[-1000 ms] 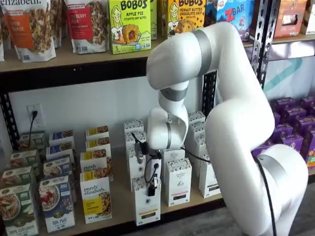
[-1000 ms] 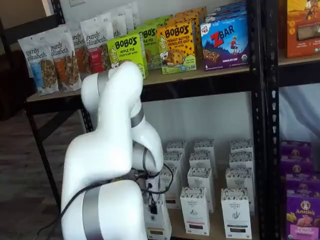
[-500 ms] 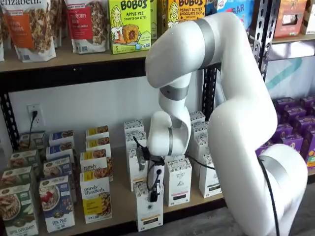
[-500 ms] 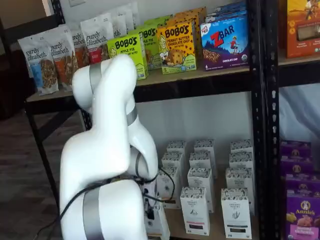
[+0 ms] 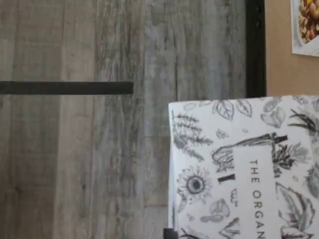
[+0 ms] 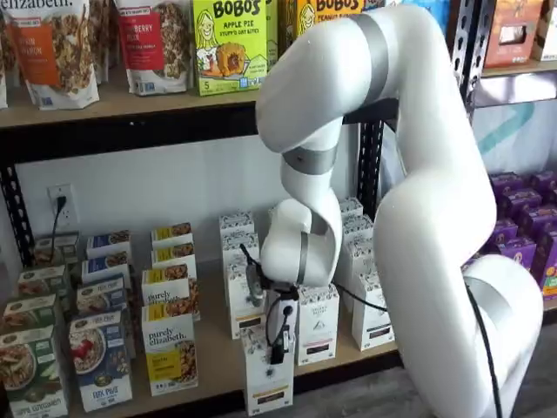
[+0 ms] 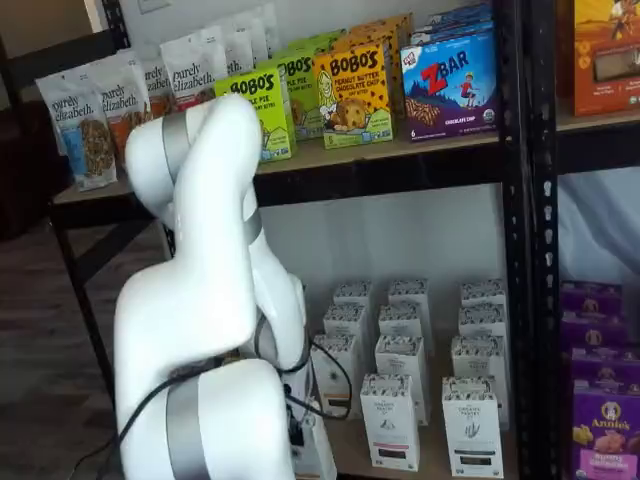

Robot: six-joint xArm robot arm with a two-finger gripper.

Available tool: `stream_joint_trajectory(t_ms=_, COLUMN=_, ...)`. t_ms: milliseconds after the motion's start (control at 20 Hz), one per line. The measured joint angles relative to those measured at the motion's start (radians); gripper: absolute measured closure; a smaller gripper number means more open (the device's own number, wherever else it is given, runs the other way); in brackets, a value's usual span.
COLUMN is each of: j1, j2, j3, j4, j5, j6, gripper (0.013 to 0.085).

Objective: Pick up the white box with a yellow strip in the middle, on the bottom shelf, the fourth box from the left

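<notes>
In a shelf view my gripper (image 6: 277, 341) is shut on the top of the white box (image 6: 268, 383). A thin yellow strip shows low on the box's front. The box hangs upright in front of the bottom shelf (image 6: 218, 370), past its black front rail, out of its row. The wrist view shows the box's leaf-patterned top (image 5: 244, 169) close up, with grey plank floor beneath it. In the other shelf view the white arm (image 7: 200, 330) covers part of the gripper and part of the box.
Like white cartons (image 6: 315, 322) stand in rows just right of the held box and show as white cartons (image 7: 390, 420) too. Purely elizabeth boxes (image 6: 170, 353) stand to its left. Purple boxes (image 6: 513, 235) fill the far right. A black upright (image 6: 372, 165) rises behind the arm.
The gripper has drawn the white box forward, off the shelf's front edge. The arm's upper joints have swung higher and leftward.
</notes>
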Motion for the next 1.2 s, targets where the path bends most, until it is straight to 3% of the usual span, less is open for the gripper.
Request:
stream_joint_trajectory(t_ms=100, j1=0.002, j2=-0.025, j3=0.034, j4=-0.021, j5=-0.011, j6=0.022, gripper=0.049)
stream_joint_trajectory(t_ms=350, j1=-0.042, j2=-0.088, j3=0.121, j4=-0.319, j5=-0.02, j6=0.27, gripper=0.049)
stream_joint_trajectory(t_ms=500, j1=-0.069, j2=-0.134, j3=0.163, j4=-0.424, j5=-0.005, j6=0.348, gripper=0.049)
stream_joint_trajectory(t_ms=850, j1=-0.117, j2=-0.255, j3=0.233, j4=-0.538, j5=0.066, j6=0.415, gripper=0.049)
stream_joint_trajectory(t_ms=1200, j1=-0.123, j2=-0.333, j3=0.27, j4=-0.444, j5=0.107, j6=0.32, gripper=0.049)
